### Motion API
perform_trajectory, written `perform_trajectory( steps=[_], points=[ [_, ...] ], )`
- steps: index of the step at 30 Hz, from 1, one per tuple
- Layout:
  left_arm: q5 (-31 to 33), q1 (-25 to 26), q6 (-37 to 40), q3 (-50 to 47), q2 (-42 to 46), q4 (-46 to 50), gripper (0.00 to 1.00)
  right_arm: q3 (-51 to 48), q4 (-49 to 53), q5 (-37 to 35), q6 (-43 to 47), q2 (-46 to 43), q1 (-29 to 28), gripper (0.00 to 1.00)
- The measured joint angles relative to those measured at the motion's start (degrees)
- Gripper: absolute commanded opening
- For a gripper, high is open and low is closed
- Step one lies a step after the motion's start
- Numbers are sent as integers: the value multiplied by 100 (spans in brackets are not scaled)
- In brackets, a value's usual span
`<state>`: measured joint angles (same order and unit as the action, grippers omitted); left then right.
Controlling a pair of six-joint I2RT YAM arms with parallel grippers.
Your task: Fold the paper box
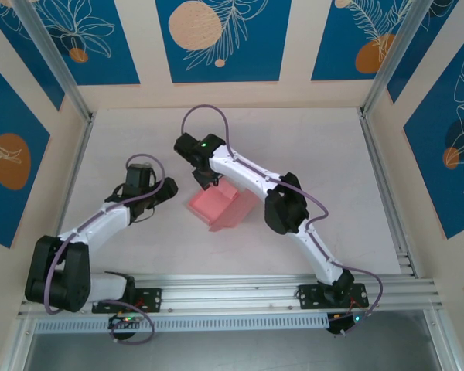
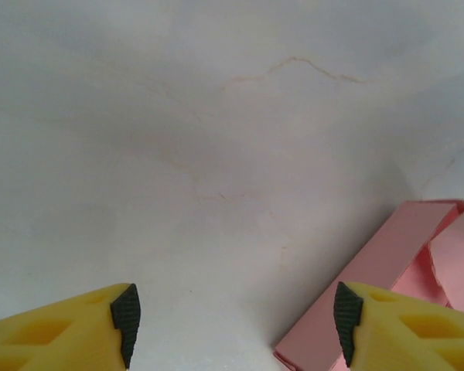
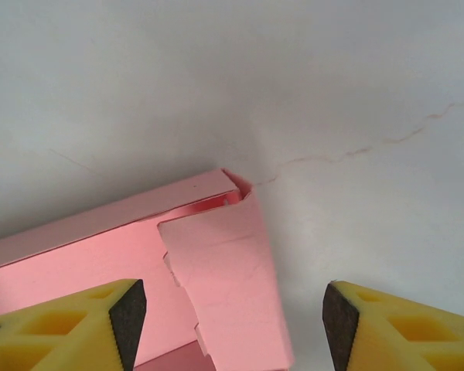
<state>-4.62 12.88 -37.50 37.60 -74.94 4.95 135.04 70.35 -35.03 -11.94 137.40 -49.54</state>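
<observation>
The pale pink paper box (image 1: 218, 206) lies partly folded in the middle of the white table, with raised walls and a loose flap. My right gripper (image 1: 207, 181) hovers over its far left corner, open; in the right wrist view the box (image 3: 216, 270) lies between and below the yellow fingers (image 3: 77, 325), its end flap bent inward, nothing gripped. My left gripper (image 1: 164, 193) stands open to the left of the box; the left wrist view shows the box's edge (image 2: 387, 294) behind the right fingertip (image 2: 346, 313), with bare table between the pads.
Aluminium rails (image 1: 240, 290) run along the near edge and both sides of the white table (image 1: 309, 147). Blue and cream patterned walls enclose the back and sides. A purple cable (image 1: 205, 112) loops above the right arm.
</observation>
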Motion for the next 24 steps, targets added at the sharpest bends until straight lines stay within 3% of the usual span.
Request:
perform_trajectory(
  steps=[5, 8, 12, 14, 17, 21, 24],
  points=[
    [-555, 39, 192, 164, -343, -114, 71, 94, 125, 83, -240, -772, 33, 65],
    [-780, 160, 483, 446, -540, -109, 71, -446, 96, 94, -743, -1650, 68, 68],
    [-990, 367, 966, 909, -905, -116, 71, -1993, 68, 39, -1738, -3128, 98, 75],
    [-1064, 433, 1147, 1082, -1141, -111, 71, -2889, -42, 70, -2280, -3869, 114, 89],
    [-1154, 483, 1298, 1235, -1462, -118, 70, -4186, -317, 249, -3069, -4883, 114, 100],
    [-1239, 538, 1351, 1322, -1764, -116, 68, -5768, -1185, 918, -3963, -5982, 114, 100],
    [-1298, 579, 1349, 1364, -1882, -120, 66, -6448, -1781, 1386, -4498, -6210, 114, 98]
  ],
)
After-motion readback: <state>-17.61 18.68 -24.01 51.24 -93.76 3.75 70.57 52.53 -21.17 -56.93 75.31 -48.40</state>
